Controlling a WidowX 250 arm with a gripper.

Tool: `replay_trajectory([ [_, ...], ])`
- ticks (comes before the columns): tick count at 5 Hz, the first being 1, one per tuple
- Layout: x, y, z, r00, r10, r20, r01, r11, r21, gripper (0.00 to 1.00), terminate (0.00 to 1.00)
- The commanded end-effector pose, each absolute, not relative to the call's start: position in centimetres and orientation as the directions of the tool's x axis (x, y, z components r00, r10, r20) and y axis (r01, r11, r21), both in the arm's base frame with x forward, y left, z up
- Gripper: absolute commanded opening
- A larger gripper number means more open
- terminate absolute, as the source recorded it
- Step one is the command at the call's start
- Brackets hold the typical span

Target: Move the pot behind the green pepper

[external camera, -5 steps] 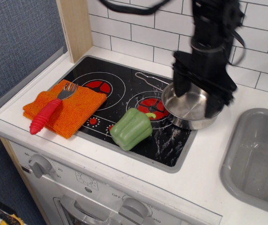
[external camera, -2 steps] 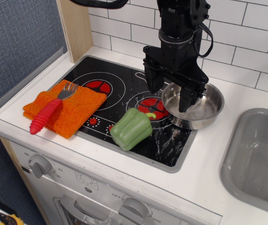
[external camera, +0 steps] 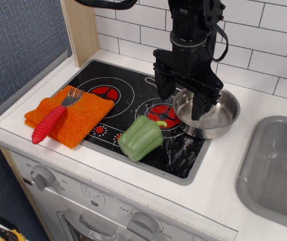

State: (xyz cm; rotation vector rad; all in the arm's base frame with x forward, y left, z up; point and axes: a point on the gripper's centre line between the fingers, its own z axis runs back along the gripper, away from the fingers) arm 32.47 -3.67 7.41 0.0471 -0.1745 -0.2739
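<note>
The shiny steel pot (external camera: 214, 116) sits at the right rear of the black cooktop (external camera: 128, 98), partly over the counter. Its thin wire handle (external camera: 152, 82) sticks out to the left behind my arm. The light green pepper (external camera: 140, 138) lies on the cooktop in front and to the left of the pot. My black gripper (external camera: 182, 104) is open and low over the pot's left rim. One finger (external camera: 164, 96) is outside the rim and the other (external camera: 199, 107) is inside the pot.
An orange cloth (external camera: 69, 115) with a red-handled fork (external camera: 50, 122) lies on the left of the cooktop. A grey sink basin (external camera: 276, 168) is at the right. A tiled wall (external camera: 133, 35) and a wooden post (external camera: 79, 30) stand behind.
My gripper has moved left, from over the pot's middle to its left rim, and has stayed still for the last 0.4 s. The pot and pepper have not moved.
</note>
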Motion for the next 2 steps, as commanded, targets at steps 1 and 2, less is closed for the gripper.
replay_trajectory([
  [1, 32.10, -3.38, 8.42, 0.942, -0.269, 0.203, 0.258, 0.963, 0.077, 1.00, 0.00],
  [2, 32.10, -3.38, 8.42, 0.942, -0.269, 0.203, 0.258, 0.963, 0.077, 1.00, 1.00],
])
